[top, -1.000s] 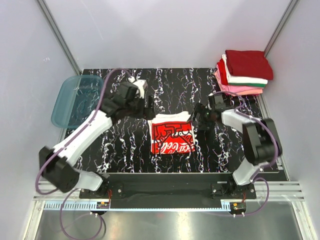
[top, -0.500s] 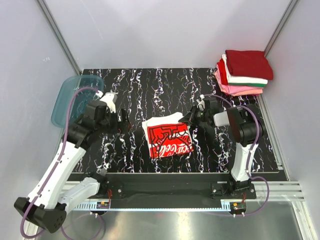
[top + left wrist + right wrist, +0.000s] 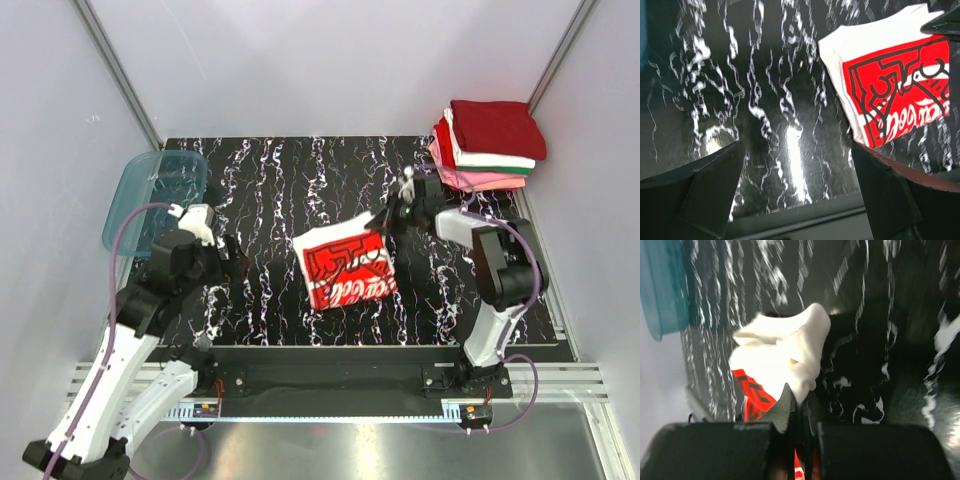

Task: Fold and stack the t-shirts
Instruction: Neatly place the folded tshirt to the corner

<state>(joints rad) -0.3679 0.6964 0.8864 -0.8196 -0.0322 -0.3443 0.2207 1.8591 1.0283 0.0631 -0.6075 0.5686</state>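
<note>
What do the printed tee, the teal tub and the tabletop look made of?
The printed tee looks like soft matte cloth, probably cotton knit; it bunches into folds at its pinched corner. The teal tub looks like translucent, glossy plastic; the surface beneath shows through. The tabletop is hard and glossy, black with white marble-like veining, perhaps laminate; it reflects light.

White t-shirt (image 3: 345,268) with red print (lettering apparently white) on black white-veined table (image 3: 270,170).

single t-shirt (image 3: 348,268) in the middle; stack of t-shirts (image 3: 492,140) far right; tub (image 3: 150,195) far left.
</note>
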